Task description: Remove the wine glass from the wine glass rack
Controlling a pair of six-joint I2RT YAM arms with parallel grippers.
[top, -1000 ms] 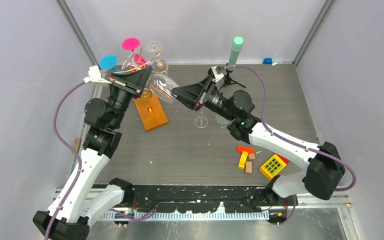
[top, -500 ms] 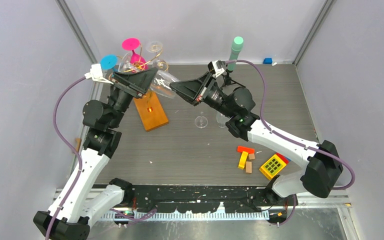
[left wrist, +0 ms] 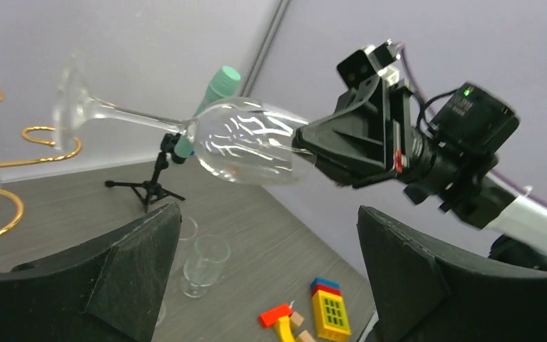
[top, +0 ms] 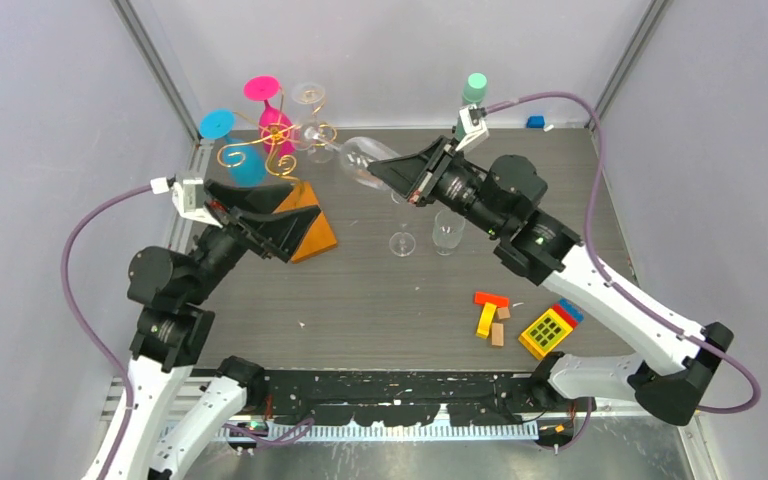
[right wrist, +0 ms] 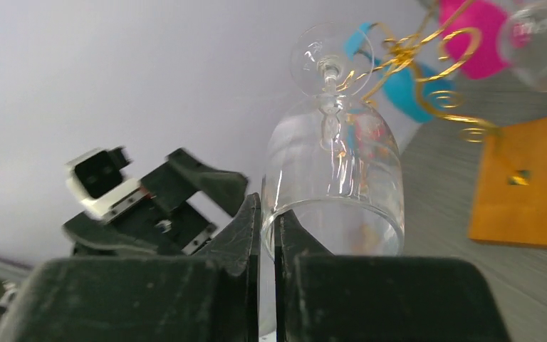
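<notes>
A clear wine glass (top: 358,158) lies sideways in the air, and my right gripper (top: 375,172) is shut on the rim of its bowl. In the right wrist view the two fingers pinch the glass wall (right wrist: 335,178) at the rim, gripper (right wrist: 268,231). Its stem points left toward the gold wine glass rack (top: 272,142). The foot (left wrist: 68,85) is close to the scroll arms (left wrist: 48,140); I cannot tell whether they touch. My left gripper (top: 295,222) stands wide open over the orange base (top: 315,232), holding nothing, gripper (left wrist: 267,285).
Pink (top: 261,88), blue (top: 217,123) and clear (top: 308,95) glasses hang on the rack. Two clear glasses (top: 402,243) (top: 447,230) stand mid-table. A mint-green cylinder on a black tripod (top: 475,86) is at the back. Coloured blocks (top: 490,315) and a yellow block (top: 547,332) lie front right.
My left gripper let go of the glass, opened wide and drew back toward the near left. My right gripper shut on the rim and carried the glass up and to the right.
</notes>
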